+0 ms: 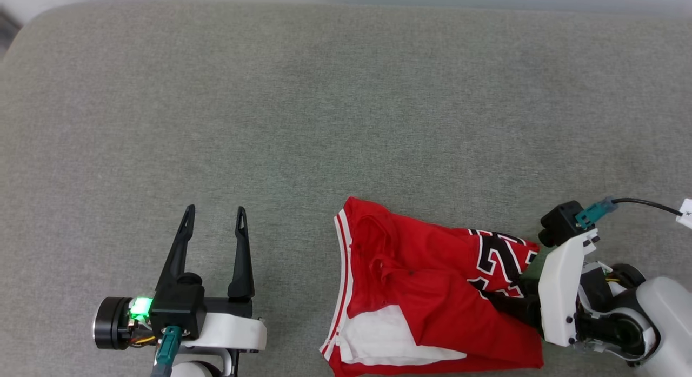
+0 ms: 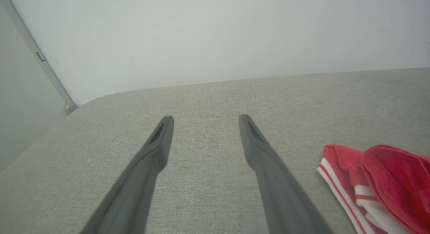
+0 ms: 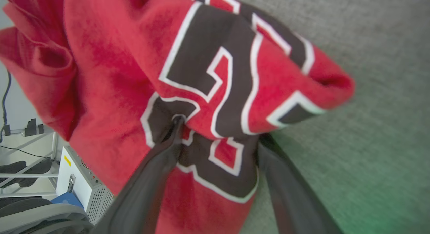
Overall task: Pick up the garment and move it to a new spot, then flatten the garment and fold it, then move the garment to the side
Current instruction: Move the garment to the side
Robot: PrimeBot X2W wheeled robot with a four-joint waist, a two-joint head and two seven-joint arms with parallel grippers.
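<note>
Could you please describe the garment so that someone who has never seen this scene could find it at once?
On the wide grey pad, look at the near edge, right of centre. The garment lies crumpled there, with the fingers of the right gripper on either side of one fold. It is bright red with white striped trim and black, white-outlined numerals, against plain grey all around.

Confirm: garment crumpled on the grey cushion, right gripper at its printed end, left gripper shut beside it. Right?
Not quite. The left gripper is open, its fingers spread over bare cushion, as the left wrist view shows. The rest holds: the garment lies crumpled on the grey cushion, right gripper at its printed end.
</note>
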